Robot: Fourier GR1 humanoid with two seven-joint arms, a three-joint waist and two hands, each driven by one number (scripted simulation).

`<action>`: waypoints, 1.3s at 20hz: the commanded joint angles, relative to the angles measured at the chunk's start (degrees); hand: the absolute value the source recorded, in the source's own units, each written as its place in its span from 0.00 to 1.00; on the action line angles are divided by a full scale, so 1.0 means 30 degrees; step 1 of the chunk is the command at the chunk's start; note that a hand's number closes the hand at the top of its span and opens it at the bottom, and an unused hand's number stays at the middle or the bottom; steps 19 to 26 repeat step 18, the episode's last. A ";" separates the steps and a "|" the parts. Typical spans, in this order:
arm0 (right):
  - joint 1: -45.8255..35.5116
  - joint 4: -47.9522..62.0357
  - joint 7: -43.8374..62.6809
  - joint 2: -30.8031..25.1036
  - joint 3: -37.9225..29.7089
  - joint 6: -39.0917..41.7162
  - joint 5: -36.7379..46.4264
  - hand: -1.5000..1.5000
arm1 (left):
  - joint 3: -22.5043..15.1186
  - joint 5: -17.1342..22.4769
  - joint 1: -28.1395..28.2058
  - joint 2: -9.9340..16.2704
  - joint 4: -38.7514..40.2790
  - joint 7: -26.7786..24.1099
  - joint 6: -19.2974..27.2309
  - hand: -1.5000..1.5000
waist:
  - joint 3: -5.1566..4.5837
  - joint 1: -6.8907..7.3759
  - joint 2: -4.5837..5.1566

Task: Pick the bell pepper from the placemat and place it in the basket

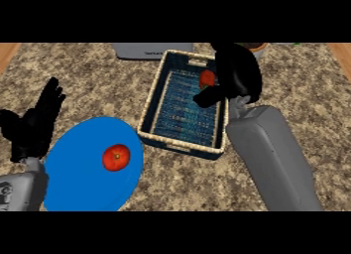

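Our two forearms are smooth grey shells with rounded edges, the right forearm (272, 158) broad and boxy, widening toward the elbow. Each ends in a matte black hand: the left hand (33, 124) shows slim, segmented black fingers and a thick thumb, and the right hand (235, 74) is a bulky glossy black mass. Our left forearm (16, 191) carries small dark markings on its grey casing near the wrist.
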 commanded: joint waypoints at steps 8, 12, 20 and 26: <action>0.3514 -0.7078 0.1464 -0.1541 -0.5082 0.1029 -0.5363 0.00 | 0.0776 0.0686 0.0085 0.0441 -0.0051 0.0488 -0.0294 0.50 | 0.0007 -0.0529 -0.0109; 0.5166 -0.9668 0.1671 -0.2349 -0.6344 0.3053 -0.8035 0.00 | 0.0575 -0.0096 -0.0565 0.0078 0.1338 -0.0490 0.0401 0.50 | -0.0008 -0.0533 -0.0030; 0.7735 -1.1081 -0.0096 -0.3573 -0.8410 0.3806 -1.1083 0.00 | -0.0080 -0.0411 0.0232 -0.0114 -0.0410 0.0313 0.0419 0.50 | -0.0004 -0.0197 -0.0006; 0.7735 -1.1081 -0.0096 -0.3573 -0.8410 0.3806 -1.1083 0.00 | -0.0080 -0.0411 0.0232 -0.0114 -0.0410 0.0313 0.0419 0.50 | -0.0004 -0.0197 -0.0006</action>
